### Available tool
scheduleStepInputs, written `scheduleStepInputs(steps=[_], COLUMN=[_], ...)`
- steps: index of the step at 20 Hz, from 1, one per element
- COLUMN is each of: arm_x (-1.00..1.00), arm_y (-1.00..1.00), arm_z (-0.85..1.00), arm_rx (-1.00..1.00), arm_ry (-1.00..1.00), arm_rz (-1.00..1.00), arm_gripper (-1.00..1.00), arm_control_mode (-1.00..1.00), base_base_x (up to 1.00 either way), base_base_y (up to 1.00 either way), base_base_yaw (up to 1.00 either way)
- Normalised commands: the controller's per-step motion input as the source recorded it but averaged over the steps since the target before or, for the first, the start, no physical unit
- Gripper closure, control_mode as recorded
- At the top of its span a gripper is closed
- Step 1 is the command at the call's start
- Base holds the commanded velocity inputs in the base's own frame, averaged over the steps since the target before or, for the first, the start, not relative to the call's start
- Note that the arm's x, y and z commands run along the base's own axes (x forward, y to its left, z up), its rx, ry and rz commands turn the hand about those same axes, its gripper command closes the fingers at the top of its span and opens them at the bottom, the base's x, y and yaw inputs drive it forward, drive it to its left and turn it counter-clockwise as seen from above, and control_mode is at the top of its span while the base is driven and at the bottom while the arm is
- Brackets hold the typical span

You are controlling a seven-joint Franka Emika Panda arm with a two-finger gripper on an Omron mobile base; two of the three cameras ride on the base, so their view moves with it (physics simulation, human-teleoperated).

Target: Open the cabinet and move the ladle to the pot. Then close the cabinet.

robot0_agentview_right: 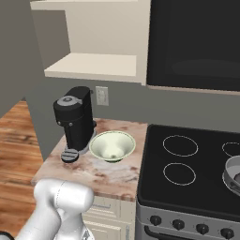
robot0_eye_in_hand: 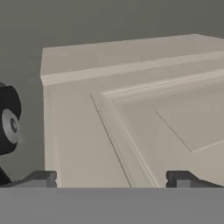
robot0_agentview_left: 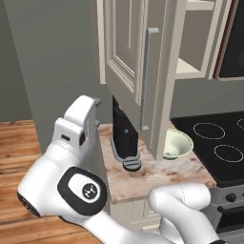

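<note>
Showing the cabinet (robot0_agentview_left: 143, 71) with its raised-panel door swung outward over the bench (robot0_agentview_left: 157, 174), the grey bar handle (robot0_agentview_left: 147, 78) facing the arm. The claw (robot0_eye_in_hand: 111, 178) is spread wide and pinches nothing; its tips frame the panelled door face, close in front. The door stands out probably so that the interior can be reached. The right base view reveals what the door hides from the left: a bare cabinet shelf (robot0_agentview_right: 93, 65), with no ladle discernible on it. It also shows the pot (robot0_agentview_right: 233, 174) at the stove's (robot0_agentview_right: 187, 187) right edge. A black coffee machine (robot0_agentview_right: 74, 122) and a pale bowl (robot0_agentview_right: 112, 145) sit on the bench beneath the cabinet.
</note>
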Motion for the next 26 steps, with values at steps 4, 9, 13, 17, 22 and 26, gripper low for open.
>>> scheduleStepInputs(steps=[4,9,13,17,22,26], arm_x=[0.42,0.28,0.22,0.23,0.25,0.37], arm_y=[-0.11,-0.35,-0.56,-0.62,-0.59,-0.58], arm_z=[-0.03,-0.07,-0.06,-0.02,0.0,0.0], arm_rx=[-0.09,-0.09,-0.1,-0.09,-0.09,-0.08], arm_ry=[0.09,0.04,0.03,0.06,0.05,0.05], arm_rz=[-0.17,-0.08,0.0,0.0,0.0,0.0], arm_gripper=[-1.0,-1.0,-1.0,-1.0,-1.0,-1.0], arm_control_mode=[-1.0,-1.0,-1.0,-1.0,-1.0,-1.0], base_base_x=[0.0,0.0,0.0,0.0,0.0,0.0], base_base_y=[0.0,0.0,0.0,0.0,0.0,0.0], base_base_yaw=[0.0,0.0,0.0,0.0,0.0,0.0])
